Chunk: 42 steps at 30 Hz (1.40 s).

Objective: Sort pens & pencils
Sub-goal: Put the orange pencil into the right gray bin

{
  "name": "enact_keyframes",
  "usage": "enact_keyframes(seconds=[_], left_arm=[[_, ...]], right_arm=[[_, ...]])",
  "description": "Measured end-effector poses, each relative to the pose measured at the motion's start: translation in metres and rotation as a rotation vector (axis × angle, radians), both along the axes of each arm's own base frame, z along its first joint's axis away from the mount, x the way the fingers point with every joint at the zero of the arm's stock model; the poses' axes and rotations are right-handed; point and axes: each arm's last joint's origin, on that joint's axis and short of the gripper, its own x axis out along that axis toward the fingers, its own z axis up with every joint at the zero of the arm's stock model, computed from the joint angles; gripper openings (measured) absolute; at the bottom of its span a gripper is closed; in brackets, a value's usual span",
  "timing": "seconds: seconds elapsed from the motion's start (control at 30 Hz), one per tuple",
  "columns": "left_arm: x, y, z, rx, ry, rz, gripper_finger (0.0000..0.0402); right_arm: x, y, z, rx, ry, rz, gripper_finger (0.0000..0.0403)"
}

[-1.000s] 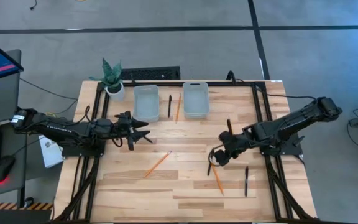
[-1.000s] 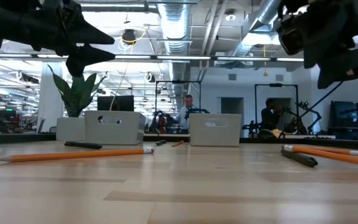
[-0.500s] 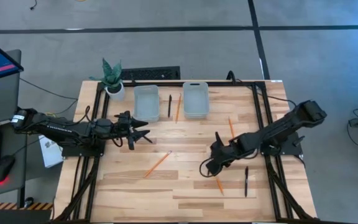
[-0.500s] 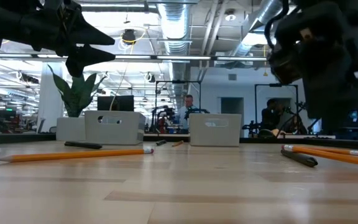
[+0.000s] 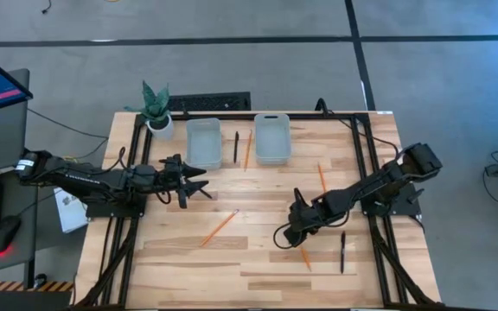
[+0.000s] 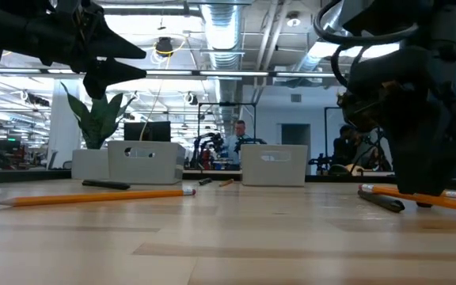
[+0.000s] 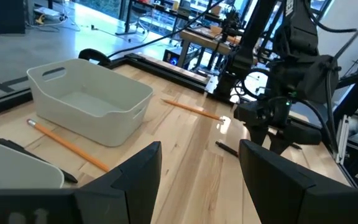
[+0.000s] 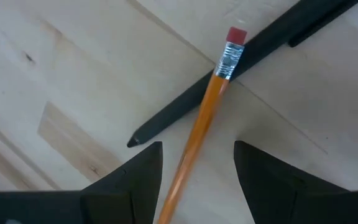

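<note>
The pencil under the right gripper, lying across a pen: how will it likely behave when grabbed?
Probably stiff: the pencil looks like a straight wooden stick. Its eraser end rests on the pen, so it may rock or pivot when the right gripper, open astride it, closes. On the smooth table it could roll or skid if nudged off-centre.

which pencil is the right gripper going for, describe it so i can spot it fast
Start at the light wooden table and find the right gripper, low over the near right part with open fingers. Directly beneath it lies an orange wooden pencil with a red eraser. Unlike the other pencils, its eraser end rests across a black pen.
</note>
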Motion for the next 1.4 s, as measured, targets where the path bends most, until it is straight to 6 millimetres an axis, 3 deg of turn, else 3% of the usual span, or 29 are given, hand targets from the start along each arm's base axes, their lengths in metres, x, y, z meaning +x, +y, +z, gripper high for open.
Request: enact_keyframes(seconds=[0.57,1.2,1.4], left_arm=[[-0.0003,0.0010,-0.0008,0.005,0.009,0.036,0.0206],[-0.0004,0.0010,-0.0009,-0.001,0.008,0.036,0.0206],[-0.0004,0.0010,-0.0009,-0.001,0.008,0.036,0.0206]], right_arm=[[-0.0001,-0.0008,-0.0009,-0.005,0.005,-0.002,0.0213],[-0.0045,-0.0028,-0.0030,-0.029,0.051,-0.005,0.0065],[-0.0045,-0.0029,-0.0030,-0.032,0.051,-0.006,0.0045]])
